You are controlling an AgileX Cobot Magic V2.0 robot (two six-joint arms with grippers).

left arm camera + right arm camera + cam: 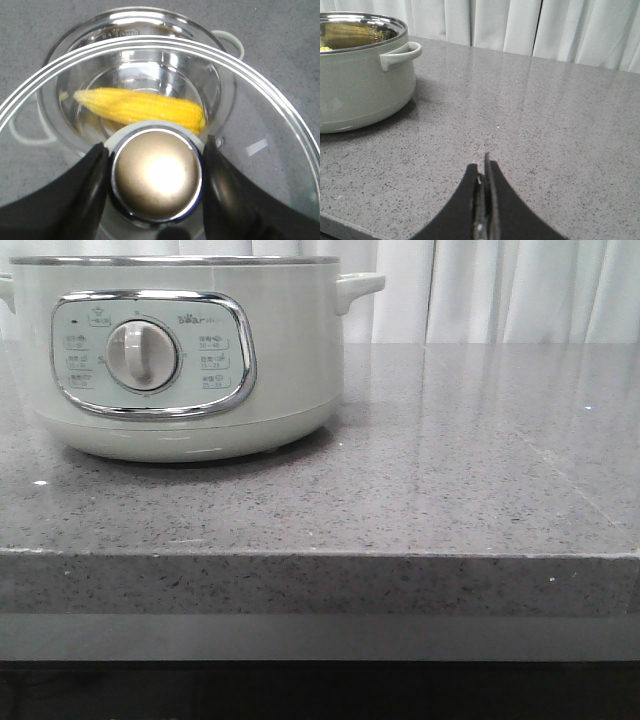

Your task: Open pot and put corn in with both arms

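Note:
The pale grey-green pot [190, 360] stands at the table's left with its top uncovered. In the left wrist view the yellow corn [140, 106] lies across the steel bottom of the pot [145, 30], seen through a glass lid [270, 125]. That lid hangs above the pot, and my left gripper [156, 155] is shut on its round metal knob [156, 175], one black finger [90, 180] on each side. My right gripper [484, 167] is shut and empty, low over the bare counter to the right of the pot [360, 85]. Neither gripper shows in the front view.
The grey speckled stone counter [450, 470] runs right of the pot to a front edge [320, 555]. White curtains [500, 290] hang behind it. The pot's side handle [400, 54] sticks out toward the right gripper's side.

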